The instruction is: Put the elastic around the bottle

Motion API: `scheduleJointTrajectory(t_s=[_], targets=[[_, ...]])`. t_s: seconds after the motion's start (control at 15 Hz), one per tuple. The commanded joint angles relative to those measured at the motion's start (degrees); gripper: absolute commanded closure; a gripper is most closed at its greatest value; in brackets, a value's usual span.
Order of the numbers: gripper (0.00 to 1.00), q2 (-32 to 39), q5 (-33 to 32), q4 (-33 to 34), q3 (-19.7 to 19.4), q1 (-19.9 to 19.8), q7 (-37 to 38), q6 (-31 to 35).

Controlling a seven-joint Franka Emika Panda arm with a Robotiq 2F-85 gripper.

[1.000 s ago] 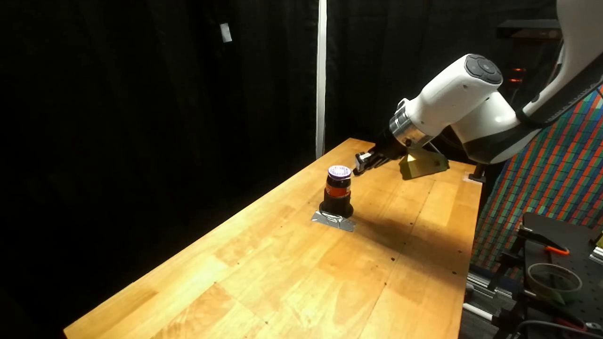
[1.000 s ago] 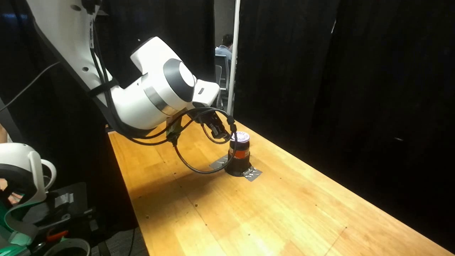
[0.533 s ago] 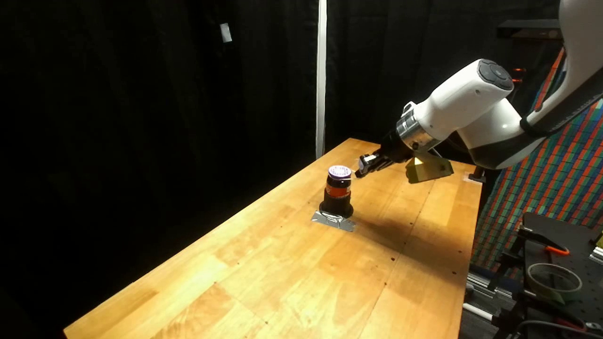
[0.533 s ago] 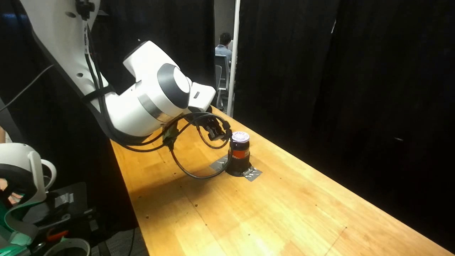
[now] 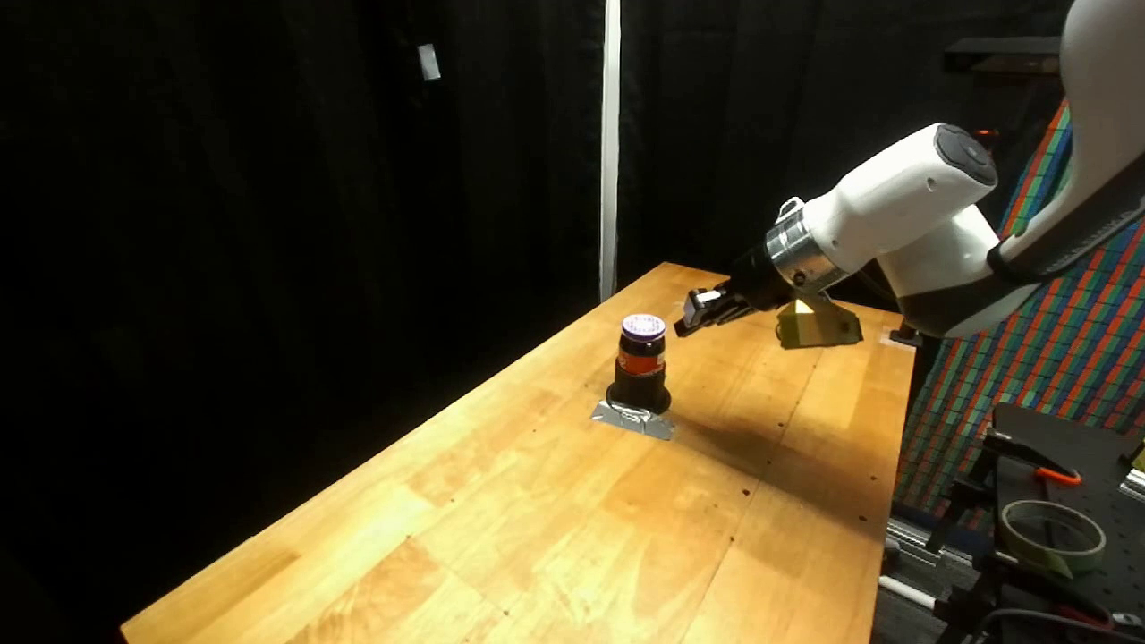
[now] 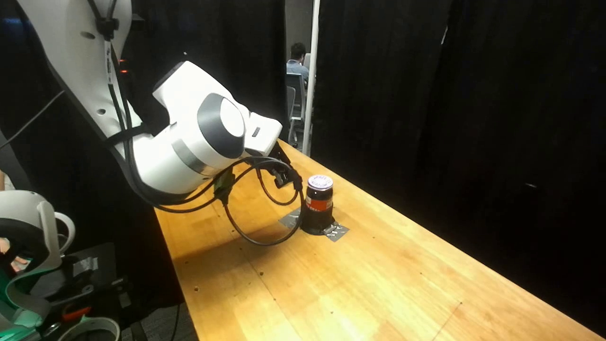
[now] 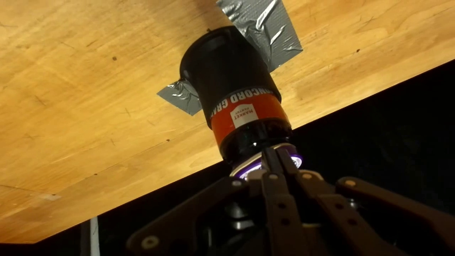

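Observation:
The bottle (image 5: 641, 362), dark with an orange-red label and a purple-and-white lid, stands upright in a black holder (image 5: 638, 391) in both exterior views. The bottle also shows in the wrist view (image 7: 249, 112). The elastic (image 7: 246, 162) shows there as a thin pale band along the lid's lower rim; the fingers hide part of it. My gripper (image 5: 687, 324) is a little apart from the bottle, beside the lid. In the wrist view its fingertips (image 7: 275, 151) are together, with only a thin dark line between them and nothing seen held.
Grey tape (image 5: 633, 420) fixes the holder to the wooden table (image 5: 555, 528). Black cables (image 6: 265, 241) loop from the arm and pass near the holder in an exterior view. A side cart with a tape roll (image 5: 1054, 537) stands beyond the table edge.
My gripper has drawn back very slightly, away from the bottle. The pale elastic line stretched between lid and gripper no longer shows. The bottle's top has shifted slightly away from the gripper.

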Motion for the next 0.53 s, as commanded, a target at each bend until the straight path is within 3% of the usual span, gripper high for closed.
scheduleJointTrajectory(t_s=[0.0,0.07,0.13,0.2,0.33,0.47], targets=[[0.67,-5.82,11.83,-5.02,5.84,-2.7,-13.46,-0.16],[0.67,-10.0,11.98,-5.32,10.86,-6.85,-17.32,-2.59],[0.87,-6.08,18.94,-3.43,11.28,-5.91,-20.48,-2.56],[0.81,-7.34,20.29,-4.05,14.43,-8.13,-22.86,-3.07],[0.67,-9.69,20.61,-4.93,17.11,-10.66,-25.05,-3.45],[0.67,-11.27,20.74,-5.46,17.36,-11.29,-26.12,-3.87]])
